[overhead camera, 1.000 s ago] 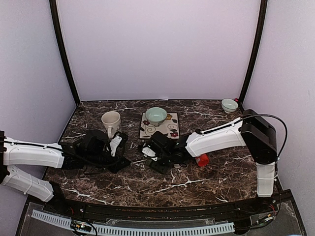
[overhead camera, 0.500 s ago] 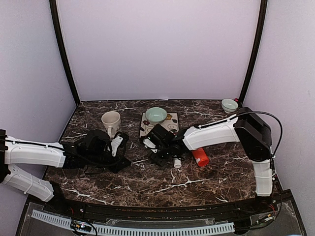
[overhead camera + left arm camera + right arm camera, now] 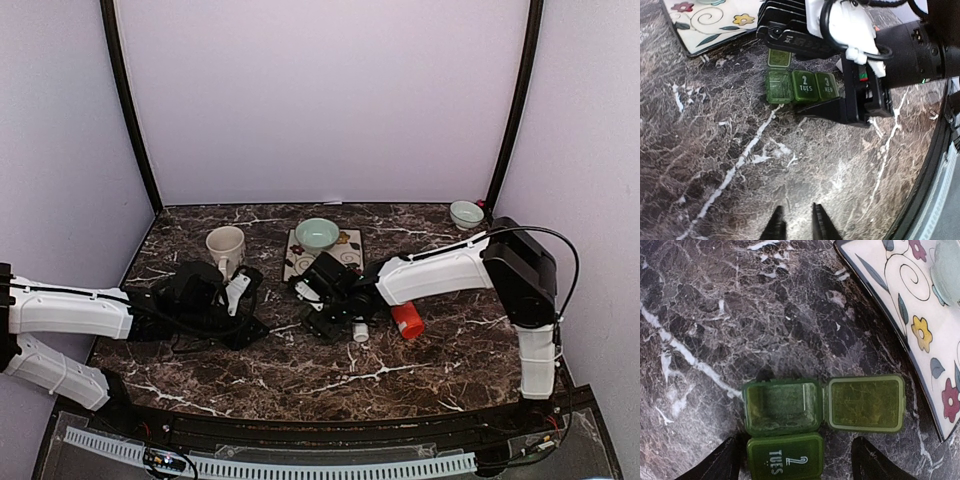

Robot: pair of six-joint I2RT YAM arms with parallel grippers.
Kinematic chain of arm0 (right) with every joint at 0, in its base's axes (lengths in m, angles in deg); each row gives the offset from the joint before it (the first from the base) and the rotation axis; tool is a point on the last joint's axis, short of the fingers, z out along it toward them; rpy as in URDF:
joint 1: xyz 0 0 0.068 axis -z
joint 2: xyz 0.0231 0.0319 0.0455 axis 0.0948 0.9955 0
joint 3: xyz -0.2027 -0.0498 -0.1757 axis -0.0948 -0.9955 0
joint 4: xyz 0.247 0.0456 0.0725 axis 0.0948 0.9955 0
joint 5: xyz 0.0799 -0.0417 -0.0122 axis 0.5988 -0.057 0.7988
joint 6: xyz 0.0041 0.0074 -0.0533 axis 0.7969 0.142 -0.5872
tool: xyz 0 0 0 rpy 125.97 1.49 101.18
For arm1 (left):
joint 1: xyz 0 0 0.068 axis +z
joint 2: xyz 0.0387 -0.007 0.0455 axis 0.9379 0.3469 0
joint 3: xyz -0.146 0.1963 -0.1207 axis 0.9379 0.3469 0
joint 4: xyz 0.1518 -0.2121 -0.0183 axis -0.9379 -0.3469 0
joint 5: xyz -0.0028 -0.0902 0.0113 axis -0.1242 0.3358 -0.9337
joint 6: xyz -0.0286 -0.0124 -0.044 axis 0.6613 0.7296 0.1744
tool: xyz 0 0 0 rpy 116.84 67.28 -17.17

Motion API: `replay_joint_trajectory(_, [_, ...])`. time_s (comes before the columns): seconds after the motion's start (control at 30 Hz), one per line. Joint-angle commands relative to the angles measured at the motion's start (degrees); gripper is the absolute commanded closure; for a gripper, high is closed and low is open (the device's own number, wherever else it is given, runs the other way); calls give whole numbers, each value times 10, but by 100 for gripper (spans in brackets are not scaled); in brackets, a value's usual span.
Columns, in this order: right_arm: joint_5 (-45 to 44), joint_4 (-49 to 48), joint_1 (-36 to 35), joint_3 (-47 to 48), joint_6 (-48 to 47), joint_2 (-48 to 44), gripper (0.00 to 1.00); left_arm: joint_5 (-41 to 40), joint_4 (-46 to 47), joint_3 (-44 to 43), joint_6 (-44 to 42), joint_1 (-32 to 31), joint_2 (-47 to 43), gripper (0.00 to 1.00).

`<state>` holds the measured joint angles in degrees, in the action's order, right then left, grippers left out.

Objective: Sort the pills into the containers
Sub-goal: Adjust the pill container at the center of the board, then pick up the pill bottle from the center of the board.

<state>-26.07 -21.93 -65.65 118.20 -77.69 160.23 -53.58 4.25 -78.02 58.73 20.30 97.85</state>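
On the glossy, white-veined dark marble worktop [image 3: 730,165], just beside the corner of a flat square flower-patterned tile [image 3: 715,20]: a small translucent dark green plastic pill box [image 3: 802,86], a strip of three rounded-square compartments. Seen from the left wrist, long axis across the frame, lids marked "2 TUES" and "3 WED" shut, left end cell open with its lid folded back toward the tile. Black wedge-shaped right fingers [image 3: 792,465] spread wide, one on each side of the strip; left fingers [image 3: 796,227] only narrowly parted, holding nothing, well apart from it.
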Motion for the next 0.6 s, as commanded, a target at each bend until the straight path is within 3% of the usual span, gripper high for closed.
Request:
replay_joint_trajectory(0.0, [-2,-5,-4,-20,17,-48,23,-10,-19,-20,0,-2,-10,73])
replay_joint_trajectory(0.4, [-33,-14,-35,-73,75,-129,22,-55,-36,-22,22,-2,-69,42])
replay_joint_trajectory(0.57, [-83,-20,-54,-102,154,-178,24,-69,-10,-24,22,-2,-94,40])
